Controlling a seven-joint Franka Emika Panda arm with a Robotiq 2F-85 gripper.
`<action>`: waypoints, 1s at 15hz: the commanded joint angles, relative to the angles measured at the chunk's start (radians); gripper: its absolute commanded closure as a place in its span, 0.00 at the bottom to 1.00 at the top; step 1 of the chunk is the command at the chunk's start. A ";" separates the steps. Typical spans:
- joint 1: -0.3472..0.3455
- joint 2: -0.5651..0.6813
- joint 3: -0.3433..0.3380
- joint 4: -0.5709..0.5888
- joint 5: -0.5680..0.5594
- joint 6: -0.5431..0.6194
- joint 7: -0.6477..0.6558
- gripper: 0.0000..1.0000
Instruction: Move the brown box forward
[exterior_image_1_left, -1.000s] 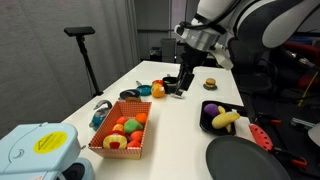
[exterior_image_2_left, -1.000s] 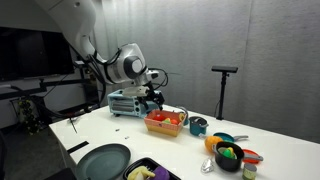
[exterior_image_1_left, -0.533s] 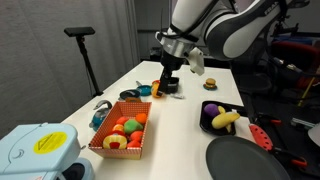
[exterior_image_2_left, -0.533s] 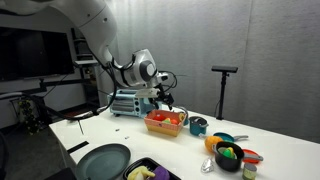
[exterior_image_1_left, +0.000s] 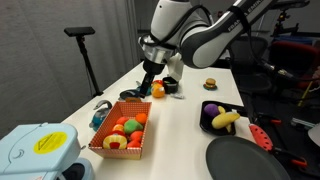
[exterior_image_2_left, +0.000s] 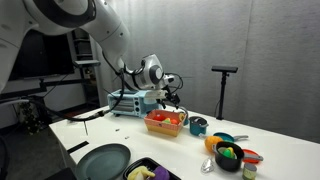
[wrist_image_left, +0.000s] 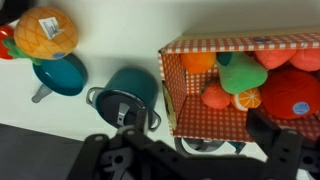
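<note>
1. The box sits on the white table, towards the near end in this exterior view, well short of the far edge.
2. It is open-topped and full of toy fruit, red, orange and green.
3. The arm leans in over the table, and the claw hangs above the far end of the box, clear of it.
4. In the wrist view the claw is spread wide, one finger out to one side and its partner at the opposite side of the picture. Nothing is held between them.
5. That same view looks down on the box's checked wall and, just beside it, a teal pot.
6. Past the pot lie a teal pan and an orange fruit.
7. In an exterior view the claw hovers over the box, with the pot next to it.
8. A black tray holding a banana and a black plate lie across the table from the box.
</note>
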 joint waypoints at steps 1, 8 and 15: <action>0.047 0.084 -0.031 0.121 0.020 -0.049 0.011 0.00; 0.102 0.152 -0.041 0.188 0.025 -0.046 0.013 0.00; 0.108 0.195 -0.037 0.182 0.065 -0.048 0.012 0.00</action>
